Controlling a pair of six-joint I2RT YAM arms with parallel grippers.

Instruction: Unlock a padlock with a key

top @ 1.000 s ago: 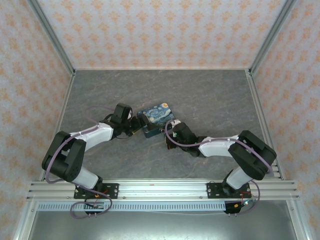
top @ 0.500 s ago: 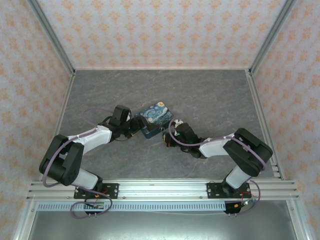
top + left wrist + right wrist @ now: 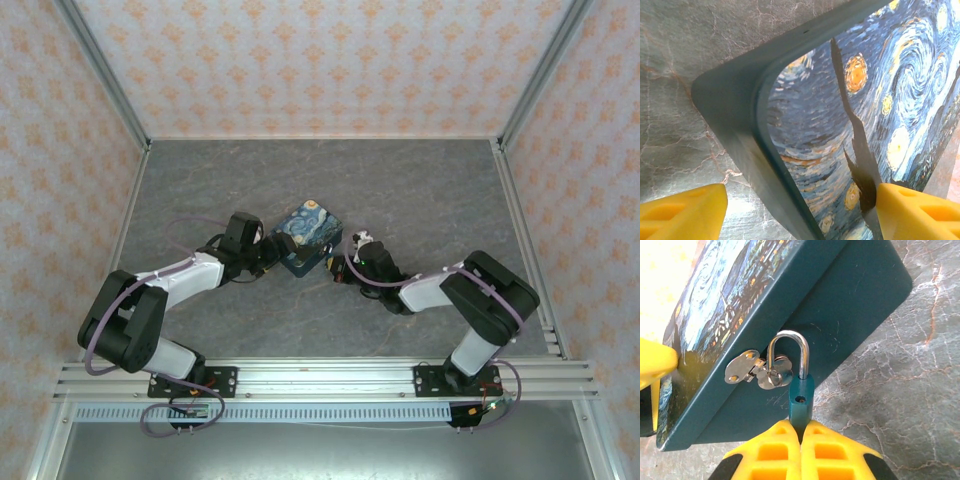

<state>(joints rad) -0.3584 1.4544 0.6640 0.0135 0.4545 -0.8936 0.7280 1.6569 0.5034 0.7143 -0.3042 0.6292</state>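
The small teal padlock (image 3: 801, 395) hangs from the silver hasp (image 3: 742, 367) on the side of a blue swirl-printed tin (image 3: 308, 235). Its shackle (image 3: 790, 337) sits in the body by one leg only; the other leg hooks through the hasp ring, and an empty hole shows in the body. My right gripper (image 3: 801, 427) is shut on the padlock's lower body. The key is hidden. My left gripper (image 3: 800, 215) is open and straddles the tin's corner (image 3: 740, 115). One finger (image 3: 680, 212) stands clear over the table. The other finger (image 3: 920, 212) lies by the lid.
The tin lies mid-table on the grey marbled surface (image 3: 420, 190), between the two wrists. Patterned walls and metal frame posts (image 3: 525, 90) enclose the table on three sides. Open floor lies behind the tin and to the right.
My right wrist has shifted a little back and to the right while its elbow folded in. The tin has turned slightly. The left arm has barely moved.
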